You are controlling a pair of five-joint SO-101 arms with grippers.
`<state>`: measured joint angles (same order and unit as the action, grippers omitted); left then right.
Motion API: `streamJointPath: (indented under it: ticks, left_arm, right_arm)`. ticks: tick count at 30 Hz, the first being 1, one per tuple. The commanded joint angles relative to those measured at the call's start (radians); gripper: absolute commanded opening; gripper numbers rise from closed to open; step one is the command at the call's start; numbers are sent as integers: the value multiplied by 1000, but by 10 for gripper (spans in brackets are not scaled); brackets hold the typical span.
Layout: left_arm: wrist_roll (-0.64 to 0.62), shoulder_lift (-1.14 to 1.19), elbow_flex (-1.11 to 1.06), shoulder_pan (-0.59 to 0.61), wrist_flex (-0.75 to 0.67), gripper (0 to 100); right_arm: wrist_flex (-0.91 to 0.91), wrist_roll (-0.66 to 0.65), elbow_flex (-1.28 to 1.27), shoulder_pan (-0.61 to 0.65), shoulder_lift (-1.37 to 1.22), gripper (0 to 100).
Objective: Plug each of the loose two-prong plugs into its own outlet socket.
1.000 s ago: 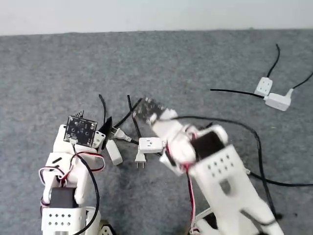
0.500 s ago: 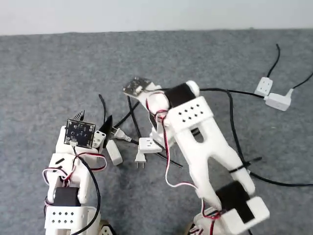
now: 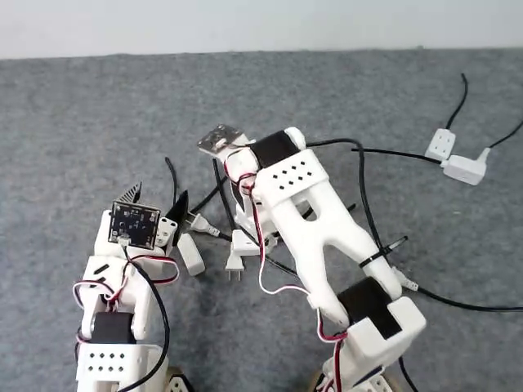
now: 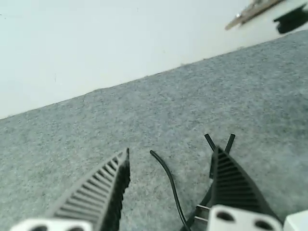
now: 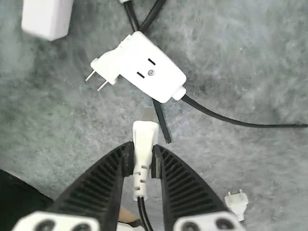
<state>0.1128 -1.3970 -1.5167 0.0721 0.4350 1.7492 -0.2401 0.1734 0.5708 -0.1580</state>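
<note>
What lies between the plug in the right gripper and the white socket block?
Right wrist view: bare carpet and a black cable end separate the plug and socket block.

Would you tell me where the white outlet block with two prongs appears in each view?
High view: outlet block at centre, partly under the right arm.
Right wrist view: outlet block just beyond the white plug in the right gripper.
Left wrist view: grey carpet and thin black cable beyond the open left gripper.
Shared landmark: white oblong adapter beside it.
</note>
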Motion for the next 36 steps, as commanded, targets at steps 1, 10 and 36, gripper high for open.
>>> streamJointPath:
  ticks: [1,10,36]
  left_arm:
    - [-11,0,10,3,-29,261]
    - [-11,0,5,5,-31,261]
    - [-11,-2,-19,26,-80,261]
  right_arm:
    - [1,72,84,15,1,8]
    - [1,247,114,15,-1,8]
    - [-30,307,213,33,-220,8]
